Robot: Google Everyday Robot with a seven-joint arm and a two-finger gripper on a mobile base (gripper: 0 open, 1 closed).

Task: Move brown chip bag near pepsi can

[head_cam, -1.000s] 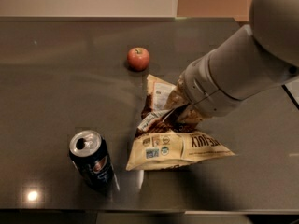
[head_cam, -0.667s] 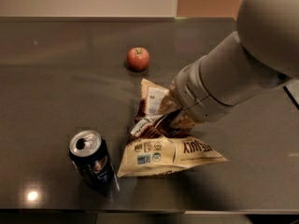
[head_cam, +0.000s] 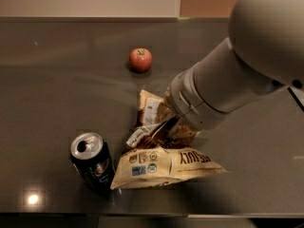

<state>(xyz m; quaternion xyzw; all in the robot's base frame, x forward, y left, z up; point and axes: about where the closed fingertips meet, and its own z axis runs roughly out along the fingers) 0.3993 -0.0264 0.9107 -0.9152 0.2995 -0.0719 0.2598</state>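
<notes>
Gripper (head_cam: pixel 165 123), low over the middle of the dark glossy table (head_cam: pixel 47 89), is buried in crumpled packaging, and whether it clamps anything cannot be told. At lower left stands the small dark blue pepsi can (head_cam: pixel 92 164) with its silver top. Farther back sits a round red apple (head_cam: pixel 140 59). Just right of the can lies the crinkly brown and cream chip bag (head_cam: pixel 166 163), its left corner against the can's side. A bulky grey robot arm (head_cam: pixel 223 87) slants in from upper right.

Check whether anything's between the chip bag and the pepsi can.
Nothing visible does. The brown chip bag has its lower-left corner right beside the pepsi can, nothing between. The apple sits farther back, off that path. The gripper is at the bag's upper part, largely hidden by the arm.
</notes>
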